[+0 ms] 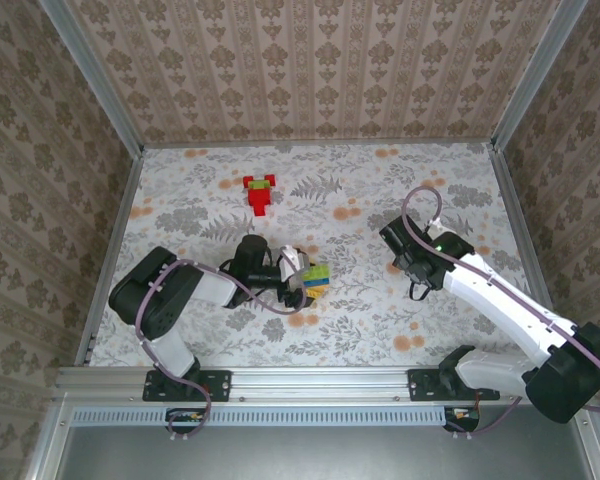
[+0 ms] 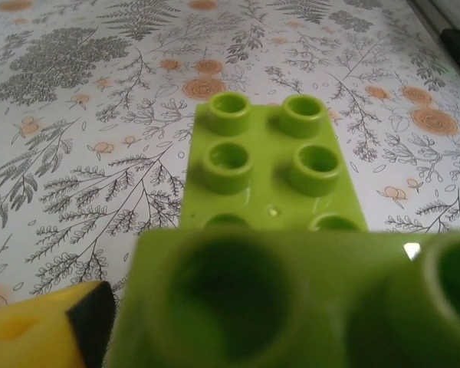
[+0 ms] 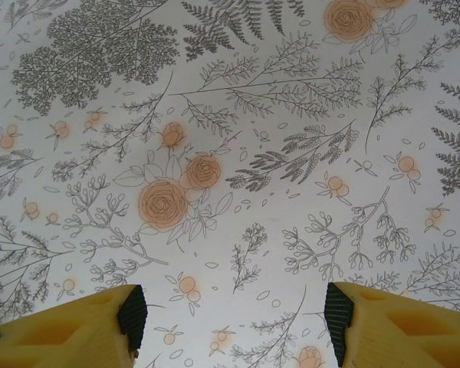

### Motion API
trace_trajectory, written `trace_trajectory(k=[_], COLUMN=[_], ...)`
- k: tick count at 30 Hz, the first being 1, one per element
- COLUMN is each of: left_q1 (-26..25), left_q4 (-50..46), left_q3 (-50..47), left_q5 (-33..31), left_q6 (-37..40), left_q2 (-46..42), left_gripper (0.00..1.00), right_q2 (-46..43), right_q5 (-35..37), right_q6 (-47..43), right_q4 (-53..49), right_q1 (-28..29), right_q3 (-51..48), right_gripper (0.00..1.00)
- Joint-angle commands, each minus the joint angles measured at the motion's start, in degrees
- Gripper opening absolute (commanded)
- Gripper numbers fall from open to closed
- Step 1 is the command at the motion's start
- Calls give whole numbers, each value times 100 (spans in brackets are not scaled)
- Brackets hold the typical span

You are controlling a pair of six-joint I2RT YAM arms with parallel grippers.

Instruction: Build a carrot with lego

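- I had two arms out; my left gripper [image 1: 298, 273] lay low over the table [image 1: 400, 180], its tip against one small lego pile [image 1: 316, 281] just left of the middle.
- From above I counted three colours in that pile: green, yellow and blue; the exact number of bricks I could not tell.
- My left wrist camera showed two green pieces; the far green brick [image 2: 272, 165] lay up off the table with four whole studs and two half hidden; the near green brick [image 2: 291, 307], blurred, sat across its front edge.
- One left finger [image 2: 50, 330] showed beside the near green brick; whether my left jaws clenched it or had let go, I could not tell.
- My right gripper [image 1: 418, 290] hung over bare table, well apart from the pile; its two fingers [image 3: 69, 330] stood wide with nothing between them; released.
- One red build [image 1: 261, 193] with green bits near its top lay farther back, alone, well apart from both grippers.
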Motion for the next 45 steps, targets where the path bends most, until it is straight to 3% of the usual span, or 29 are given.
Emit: trace_trajectory(k=[1,4,11,20,26,31,37,40,45], left_q1=[39,51,96,157,157,157,192,227,394], left_q4=[-18,99,424,801,557,258,-436,-1525,-3362], left_q3=[-56,-141,-374,-803,-988,-1251,-1593,-1450,-1011], left_q5=[97,119,117,-434,-887,-2202,-3854,-4442,-5714], left_q6=[6,-37,-163,-396,-555,-848,-1449,-1664,-2210], left_q2=[-1,-72,-306,-1051,-1896,-3004,-4810,-5665,-6807], left_gripper=[100,100,100,100,100,100,100,100,100], right_q2=[-35,-178,-848,52,270,382,848,968,1078], right_q5=[-14,177,-106,-688,-608,-668,-1747,-2042,-1854], right_q6=[-102,-28,-233,-776,-1385,-1796,-2105,-2488,-3012], right_q4=[-62,-342,83,1310,1911,2407,2871,2815,2228], right_q1=[-118,-416,-1085,-1162,-1174,-1164,-919,-417,779], right_q3=[-171,-288,-744,-884,-491,-117,75,63,39], right_gripper=[66,67,67,68,68,69,68,68,68])
